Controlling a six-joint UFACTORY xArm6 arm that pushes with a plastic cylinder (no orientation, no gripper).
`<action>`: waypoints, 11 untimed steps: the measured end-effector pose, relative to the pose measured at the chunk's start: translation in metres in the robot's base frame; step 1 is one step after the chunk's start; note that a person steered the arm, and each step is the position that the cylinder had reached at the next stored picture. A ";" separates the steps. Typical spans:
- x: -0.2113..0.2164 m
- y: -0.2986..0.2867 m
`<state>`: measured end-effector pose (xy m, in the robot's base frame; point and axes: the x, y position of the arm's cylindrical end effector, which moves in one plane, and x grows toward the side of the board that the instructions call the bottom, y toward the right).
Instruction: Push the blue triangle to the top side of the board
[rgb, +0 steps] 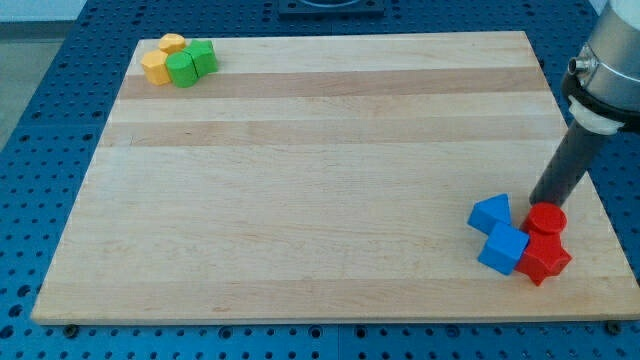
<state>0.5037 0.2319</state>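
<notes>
Dark rod: end effector was a plain rod with no jaws, so nothing to open, close or hold; it came down from the arm housing at the view's right edge.
Tip position: my tip (541, 203) appeared to sit just above the red cylinder (547, 218), at the view's lower right; its very end was partly masked by that block, so contact could not be confirmed.
Tip vs target: blue triangle (490, 213) lay to the view's left of my tip, close by but apart from it.
Lower-right cluster: blue triangle, blue cube (503, 248), red cylinder and a second red block (545, 257), shape unclear, packed together; triangle touched or nearly touched the blue cube below it.
Far cluster: two yellow blocks (164, 58) and two green blocks (191, 63) huddled at the view's top left corner, well apart from the work.
Desk: wooden board (300, 180), pale, striped grain, on a blue perforated base.
Progress: judged as barely begun; the triangle sat somewhat below the board's middle, with roughly two thirds of the board depth left to cross toward the view's top.
Remaining: tip would likely need to get below the triangle, between it and the blue cube, then push upward.
Hidden: upper arm cut off by the frame; rod end and rear faces of the red blocks obscured.
</notes>
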 end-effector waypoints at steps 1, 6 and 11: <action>-0.002 0.000; 0.048 0.058; 0.077 -0.017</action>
<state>0.5811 0.2146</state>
